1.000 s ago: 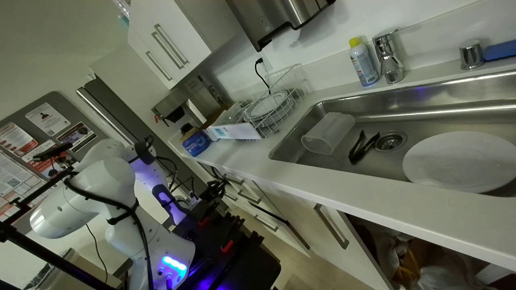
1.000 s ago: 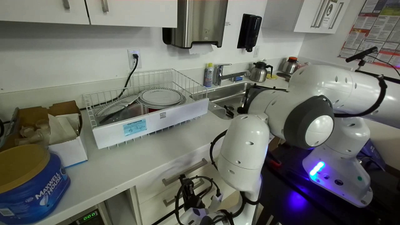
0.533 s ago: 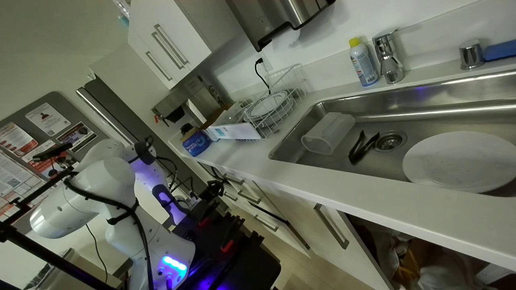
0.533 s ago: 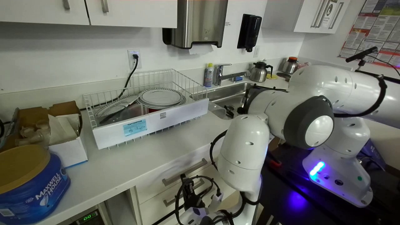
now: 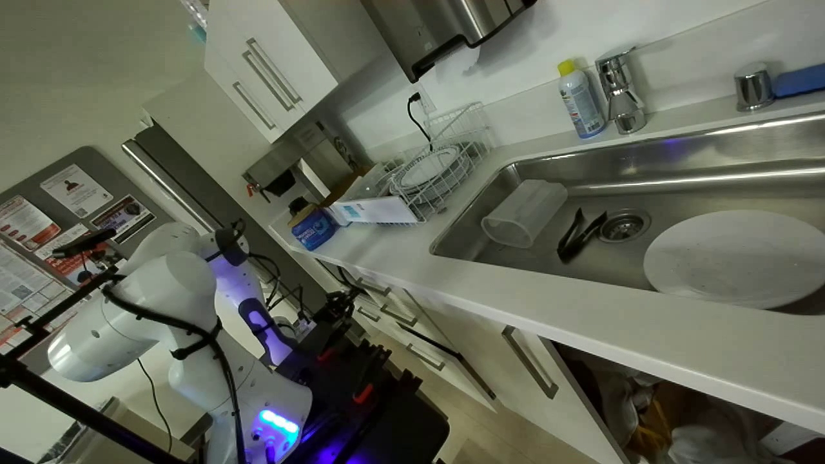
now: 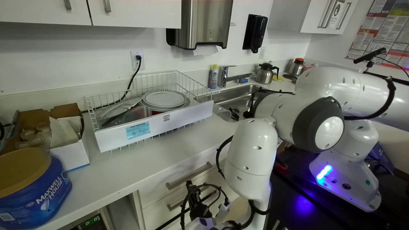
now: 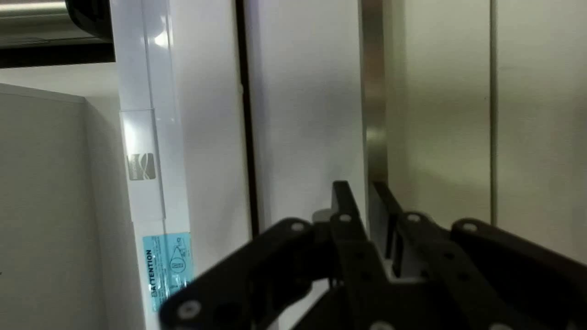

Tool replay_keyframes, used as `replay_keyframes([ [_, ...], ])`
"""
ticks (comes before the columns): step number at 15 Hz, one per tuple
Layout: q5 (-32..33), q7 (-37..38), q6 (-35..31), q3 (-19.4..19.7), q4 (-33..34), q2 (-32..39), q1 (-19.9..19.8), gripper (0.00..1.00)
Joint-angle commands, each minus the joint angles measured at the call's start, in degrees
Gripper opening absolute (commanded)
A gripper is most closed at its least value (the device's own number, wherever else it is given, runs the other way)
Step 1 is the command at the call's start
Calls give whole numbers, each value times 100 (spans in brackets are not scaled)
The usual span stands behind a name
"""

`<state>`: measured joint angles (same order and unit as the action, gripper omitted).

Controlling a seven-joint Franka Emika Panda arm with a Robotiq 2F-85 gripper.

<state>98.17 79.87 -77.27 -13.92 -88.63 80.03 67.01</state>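
Note:
My black gripper (image 7: 360, 184) comes in from the bottom of the wrist view. Its two fingers stand a little apart, and a narrow gap shows between them. Directly ahead, a metallic strip, seemingly a drawer handle (image 7: 373, 114), runs down the picture to the fingertips. It lines up with the gap and the right finger; whether it touches is not clear. Around it lie the pale drawer fronts (image 7: 307, 114). In an exterior view two drawer handles (image 6: 188, 176) show beside the wrist, with the black fingers close to them. No grip on anything is visible.
Above the drawers, a white dish rack (image 6: 179, 111) with plates stands on the counter, near a cardboard box (image 6: 68, 150) and a blue tub (image 6: 41, 195). The steel sink (image 5: 709, 183) holds a white plate (image 5: 735, 258), black tongs (image 5: 570, 250) and a clear container (image 5: 525, 212).
Over the last half second the wrist and forearm have shifted slightly, rightward and down in an exterior view, drawing back a little from the drawers. The dishes, rack and sink things have not moved.

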Motion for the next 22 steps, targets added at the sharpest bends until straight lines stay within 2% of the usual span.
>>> replay_keyframes([
  [1, -87, -233, 158, -156, 29, -20, 45, 47],
  [6, 25, -529, 110, -15, 191, 68, 5, 87],
  [8, 44, -600, 94, 65, 255, 97, -45, 99],
  [20, 118, -1070, -35, 182, 914, 442, -292, 100],
  [21, 117, -1120, -31, 191, 975, 470, -289, 75],
  [22, 125, -1174, -39, 198, 1033, 498, -280, 74],
])
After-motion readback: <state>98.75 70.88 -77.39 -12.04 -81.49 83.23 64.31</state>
